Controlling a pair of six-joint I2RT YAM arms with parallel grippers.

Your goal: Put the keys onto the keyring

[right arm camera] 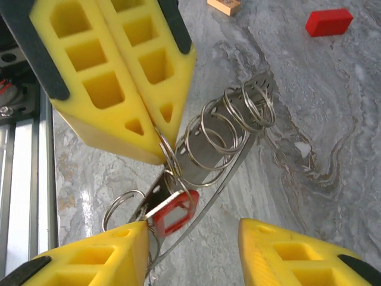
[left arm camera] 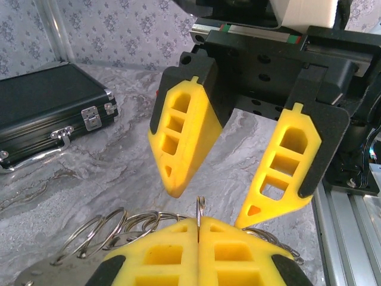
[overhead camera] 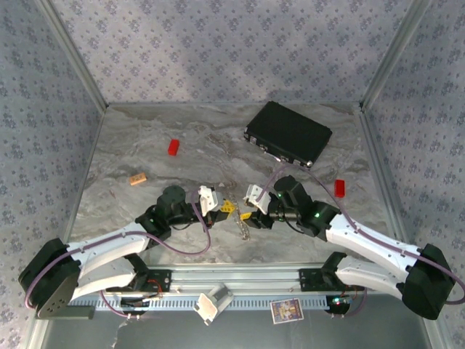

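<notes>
The keyring [right arm camera: 209, 156] is a curved metal strip carrying several silvery split rings, and it hangs well above the table. My left gripper [left arm camera: 199, 221] is shut on one upright ring of it. That gripper comes in from the upper left of the right wrist view [right arm camera: 159, 150]. A red-headed key [right arm camera: 172, 211] hangs from a ring near the strip's lower end. My right gripper [right arm camera: 195, 231] is open, its jaws either side of that end of the strip. Its left fingertip [right arm camera: 128, 233] touches the red key. In the top view both grippers, left [overhead camera: 222, 208] and right [overhead camera: 250, 213], meet at the table's middle front.
A flat black case [overhead camera: 288, 133] lies at the back right. One red block [overhead camera: 174, 147] sits at the back left, another [overhead camera: 339, 187] at the right, and a tan block [overhead camera: 138, 178] at the left. Metal rails run along the near edge.
</notes>
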